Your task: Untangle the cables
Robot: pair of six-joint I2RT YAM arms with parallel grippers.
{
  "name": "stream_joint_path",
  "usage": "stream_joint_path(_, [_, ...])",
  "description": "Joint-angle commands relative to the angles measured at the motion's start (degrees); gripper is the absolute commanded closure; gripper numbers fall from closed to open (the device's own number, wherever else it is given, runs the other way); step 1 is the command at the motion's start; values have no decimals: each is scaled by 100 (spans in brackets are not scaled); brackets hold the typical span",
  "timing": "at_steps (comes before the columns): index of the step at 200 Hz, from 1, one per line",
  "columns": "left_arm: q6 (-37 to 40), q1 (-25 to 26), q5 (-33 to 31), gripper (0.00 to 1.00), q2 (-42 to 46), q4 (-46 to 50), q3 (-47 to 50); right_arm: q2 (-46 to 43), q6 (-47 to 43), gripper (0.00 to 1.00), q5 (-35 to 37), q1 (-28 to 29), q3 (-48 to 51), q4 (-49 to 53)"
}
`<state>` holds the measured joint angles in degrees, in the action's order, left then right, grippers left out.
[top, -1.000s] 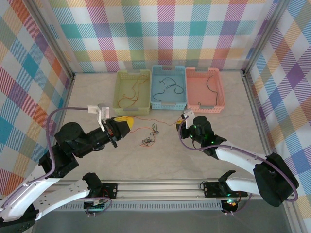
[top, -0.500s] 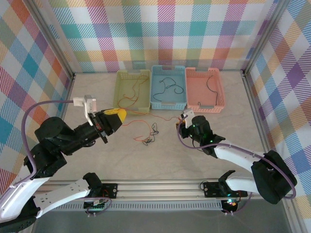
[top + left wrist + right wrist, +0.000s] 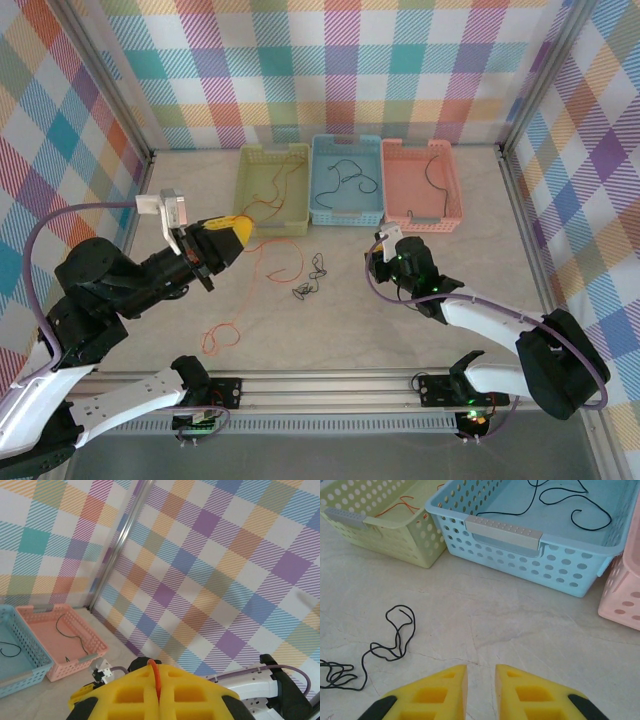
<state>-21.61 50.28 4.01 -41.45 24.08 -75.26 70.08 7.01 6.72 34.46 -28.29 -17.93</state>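
The table bears three baskets along its far side: green, blue and pink. The left arm is raised, with its wrist lifted and aimed right and forward, just before the green basket. The right arm lies low and reaches left to a spot in front of the blue and pink baskets.

The left wrist view gives what the top view cannot: the left gripper has its yellow pads pressed together, pinching the orange cable in the seam. From above, that cable drops from the gripper to the table, curls once, then trails toward the near edge and ends in a loop.

In the right wrist view, the right gripper hangs over bare table with its tips narrowly apart and nothing between them. The black tangle lies loose to its left; from above it sits between the two grippers. The same view looks into the baskets: a black cable in the blue one, an orange strand in the green.
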Motion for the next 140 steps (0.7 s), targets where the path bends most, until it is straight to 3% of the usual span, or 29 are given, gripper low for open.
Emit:
stream_joint_path(1, [91,26,48,100,-134,30,129,-38,6,73,-285,-27,-143,-108])
stream_joint_path(46, [23,27,-179,100,-136,-365,1023,-337,-275,57,-1195,-27,163,-711])
stream_joint_path(103, [-75,26,-182,100,-657,-769,1505,-487,-563,52,-2715,-10,427,-1427])
stream_joint_path(140, [-80,17,149,100,-1029,-733,1426,-434,-627,46,-3025,19,439,-1570])
